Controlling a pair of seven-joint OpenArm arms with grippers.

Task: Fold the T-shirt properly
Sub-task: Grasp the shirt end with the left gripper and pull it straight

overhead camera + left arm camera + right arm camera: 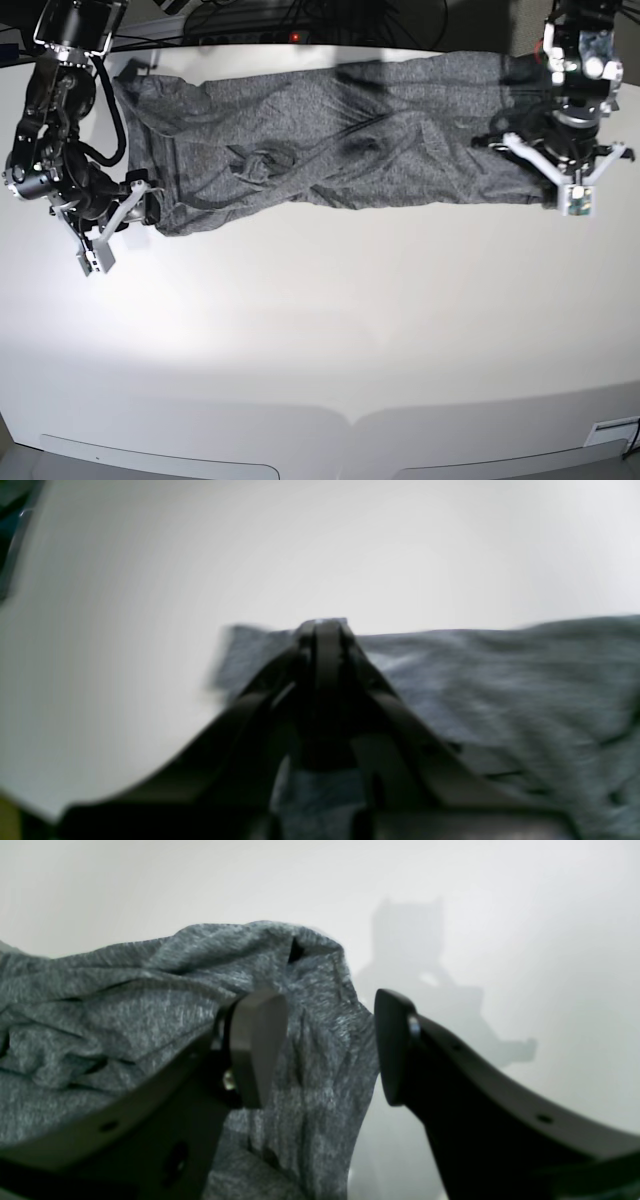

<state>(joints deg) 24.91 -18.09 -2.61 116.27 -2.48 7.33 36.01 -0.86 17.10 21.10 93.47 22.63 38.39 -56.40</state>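
**Currently: T-shirt lying in a long band, one gripper at each end**

Left wrist view: the picture is blurring heavily. The left gripper (322, 630) is showing its two dark fingers drawn together to a single tip, with no gap between them. That tip is sitting at the far edge of the T-shirt (500, 680), where a small flap of grey cloth is projecting onto the white table (150, 580). Cloth is also showing below the fingers. Whether fabric is pinched between them cannot be told from this view.

Right wrist view: the right gripper (330, 1045) is standing part open, with a clear gap between its two pads. The left pad (257, 1040) is lying over the rumpled shirt; the right pad (392, 1045) is hanging over bare table just beside the cloth edge. Nothing is being held. The gripper's shadow is falling on the table beyond.

Base view: the shirt is lying wrinkled and stretched across the far part of the table, running almost the full width. The right gripper is sitting at the near corner of the shirt's end on the picture's left. The left gripper is sitting over the near edge of the opposite end, on the picture's right.
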